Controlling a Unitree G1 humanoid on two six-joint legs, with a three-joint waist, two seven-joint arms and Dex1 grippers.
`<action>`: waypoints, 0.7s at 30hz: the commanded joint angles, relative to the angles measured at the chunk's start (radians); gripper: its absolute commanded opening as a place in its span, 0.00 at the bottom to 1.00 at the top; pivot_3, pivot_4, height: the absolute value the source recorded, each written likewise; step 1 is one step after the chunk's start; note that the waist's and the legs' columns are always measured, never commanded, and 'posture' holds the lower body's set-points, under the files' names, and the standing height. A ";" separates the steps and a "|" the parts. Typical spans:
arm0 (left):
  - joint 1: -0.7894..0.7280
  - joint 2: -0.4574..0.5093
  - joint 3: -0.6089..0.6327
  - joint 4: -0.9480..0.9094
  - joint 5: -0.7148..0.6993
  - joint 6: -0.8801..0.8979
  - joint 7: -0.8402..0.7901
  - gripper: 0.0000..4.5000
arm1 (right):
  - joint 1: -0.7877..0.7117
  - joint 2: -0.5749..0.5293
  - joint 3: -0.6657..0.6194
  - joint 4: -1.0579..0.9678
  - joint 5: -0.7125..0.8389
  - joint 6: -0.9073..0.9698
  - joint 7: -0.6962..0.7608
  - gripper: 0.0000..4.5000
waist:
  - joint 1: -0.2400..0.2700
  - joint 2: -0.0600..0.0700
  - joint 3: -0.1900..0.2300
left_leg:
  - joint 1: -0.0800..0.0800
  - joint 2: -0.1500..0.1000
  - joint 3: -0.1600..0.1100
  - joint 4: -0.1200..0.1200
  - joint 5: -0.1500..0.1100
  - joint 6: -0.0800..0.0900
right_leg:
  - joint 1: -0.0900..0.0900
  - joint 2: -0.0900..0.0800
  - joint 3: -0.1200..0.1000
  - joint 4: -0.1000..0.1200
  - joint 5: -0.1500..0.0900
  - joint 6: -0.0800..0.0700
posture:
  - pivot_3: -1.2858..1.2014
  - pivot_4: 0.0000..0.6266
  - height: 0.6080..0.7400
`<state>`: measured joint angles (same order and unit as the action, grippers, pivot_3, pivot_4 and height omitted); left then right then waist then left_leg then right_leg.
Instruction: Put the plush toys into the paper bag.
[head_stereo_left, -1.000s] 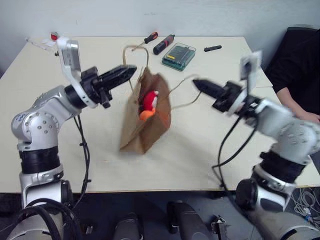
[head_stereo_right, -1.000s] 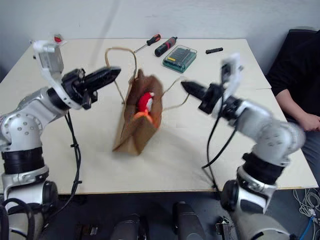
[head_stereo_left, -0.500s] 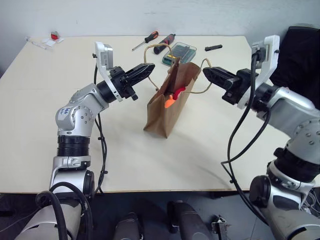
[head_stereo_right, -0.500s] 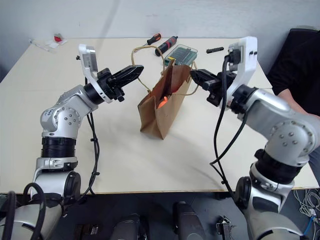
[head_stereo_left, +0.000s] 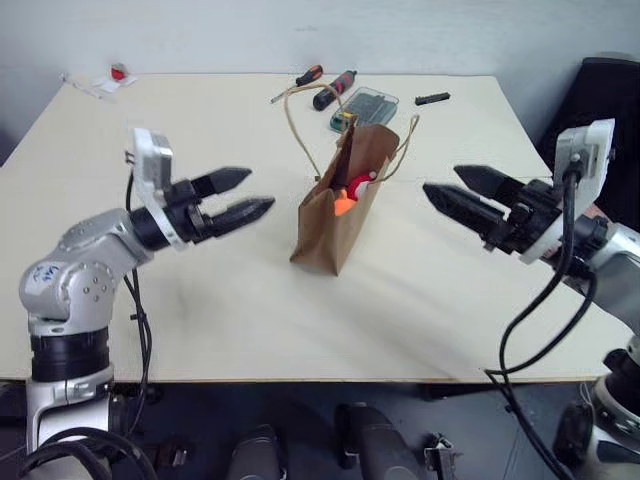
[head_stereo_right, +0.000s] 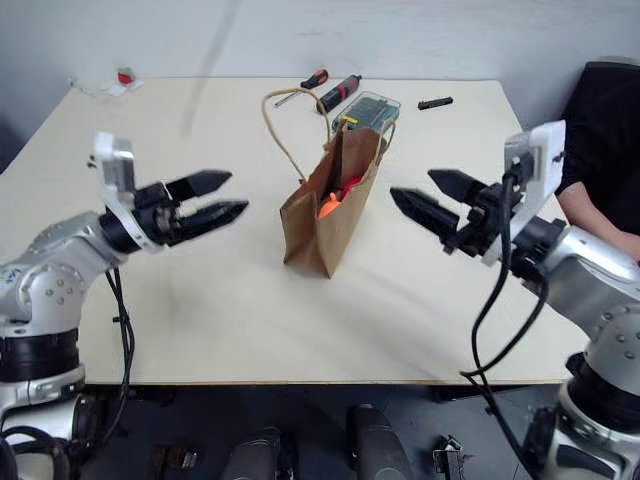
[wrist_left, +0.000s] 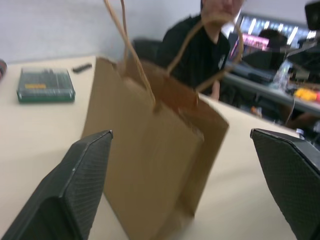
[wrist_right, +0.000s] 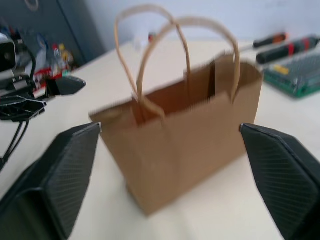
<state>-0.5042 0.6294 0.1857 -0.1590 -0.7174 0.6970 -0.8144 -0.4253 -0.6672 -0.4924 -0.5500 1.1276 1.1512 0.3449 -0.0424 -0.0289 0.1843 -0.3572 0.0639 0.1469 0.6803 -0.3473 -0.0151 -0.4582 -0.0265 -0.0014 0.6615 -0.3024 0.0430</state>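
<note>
Both black, tapered end effectors, left and right, have opened off the creased kraft paper bag.

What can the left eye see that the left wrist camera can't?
Left eye view: the red and orange toys peeking from the bag, both open grippers, left and right, and two screwdrivers. Left wrist view: a person in black behind the bag and a cluttered desk. Both: the standing paper bag with its handles up, and the green case.
</note>
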 joint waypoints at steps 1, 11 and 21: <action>0.004 -0.042 -0.086 -0.023 0.099 -0.117 -0.003 1.00 | 0.047 -0.030 0.164 0.007 -0.190 -0.128 0.037 0.99 | 0.004 0.000 0.000 | 0.000 0.000 0.000 0.000 0.000 0.000 | 0.000 0.000 0.000 0.000 0.000 0.000 | 0.52 0.24 1.00; -0.047 -0.183 -0.179 0.077 0.234 -0.281 0.028 1.00 | -0.101 0.199 0.559 0.251 -0.562 -0.406 0.046 0.37 | -0.004 0.000 0.000 | -0.001 0.001 0.004 0.000 0.001 0.000 | -0.003 0.002 0.003 0.001 0.002 0.000 | 0.52 0.24 1.00; -0.101 -0.316 -0.218 0.201 0.375 -0.346 0.188 1.00 | -0.169 0.313 0.645 0.402 -0.703 -0.522 0.115 0.01 | 0.007 0.000 0.000 | -0.002 0.000 0.003 0.001 0.000 0.001 | -0.003 0.001 0.002 0.000 0.002 0.001 | 0.52 0.24 1.00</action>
<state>-0.5753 0.3260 -0.0309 0.0293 -0.3714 0.3791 -0.6664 -0.5796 -0.3616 0.1580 -0.1372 0.4362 0.6586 0.4418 -0.0353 -0.0289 0.1842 -0.3590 0.0643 0.1503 0.6819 -0.3470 -0.0138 -0.4612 -0.0259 0.0002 0.6616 -0.3004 0.0437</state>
